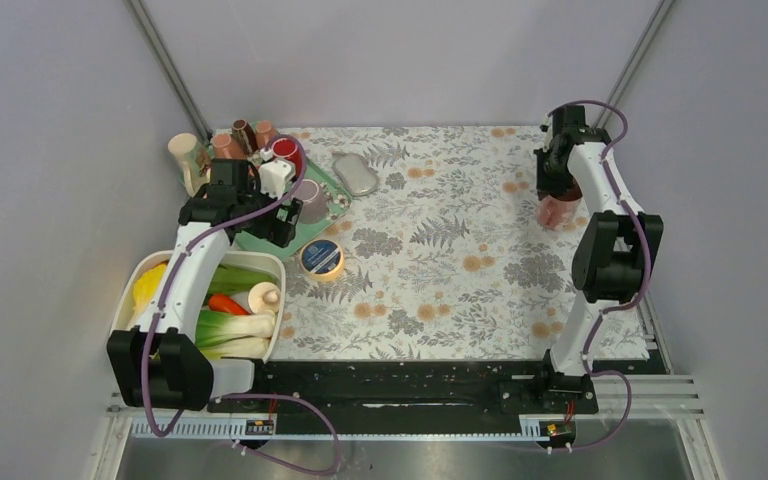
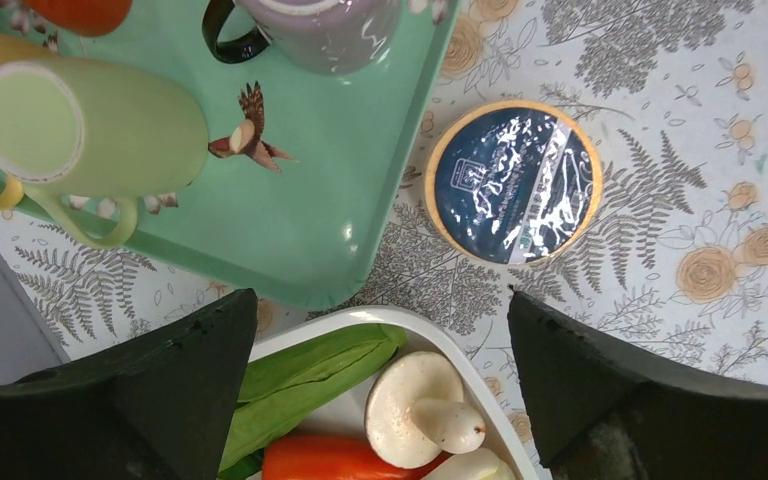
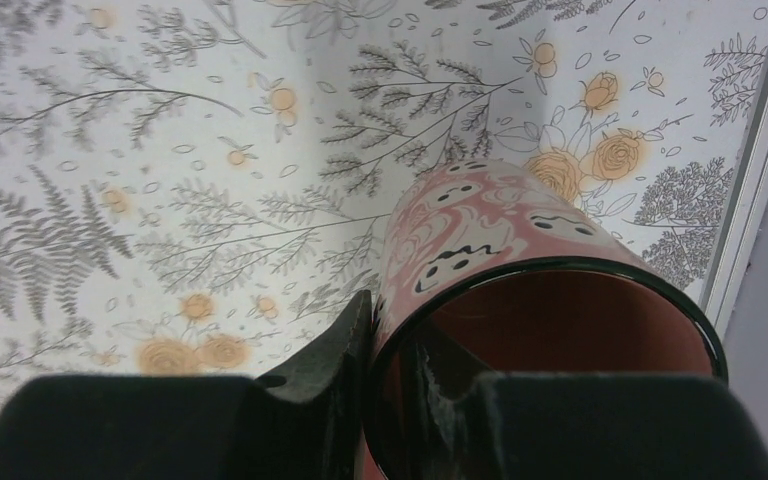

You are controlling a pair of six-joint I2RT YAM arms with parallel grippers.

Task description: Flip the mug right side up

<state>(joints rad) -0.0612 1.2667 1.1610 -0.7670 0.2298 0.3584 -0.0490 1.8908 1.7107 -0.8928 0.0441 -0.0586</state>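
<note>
Nearest to us on the left, the white bin (image 2: pixel 400 316) of vegetables, a mushroom (image 2: pixel 415 400) among them, sits just beside the green tray (image 2: pixel 300 220). The left gripper (image 2: pixel 380 300) hangs over the seam between the two, its jaws spread wide with nothing between them. We read that as a moving approach, open because this arm has a grasp of its own to make. Just past it a round blue-lidded tub (image 2: pixel 513 183) lies on the floral table (image 3: pixel 160 200). On the tray a pale green mug (image 2: pixel 90 125) shows us its flat base, with a lilac mug (image 2: pixel 320 30) beyond it; neither is being handled. Farther off, near the far right edge of the table, the right gripper (image 3: pixel 388 375) is clamped on the pink mug (image 3: pixel 480 220) with the little ghost faces. One finger is inside the dark rim and one is outside against the wall. That rim pinch makes sense to us: it leaves the body free to swing as the wrist rolls, and it lets the base go down first. The mouth faces the wrist camera, so we judge the mug to be mouth up, leaning slightly. Whether its base touches the cloth we cannot quite tell, since the body hides it. If it does, what remains is to level it and let go.
</note>
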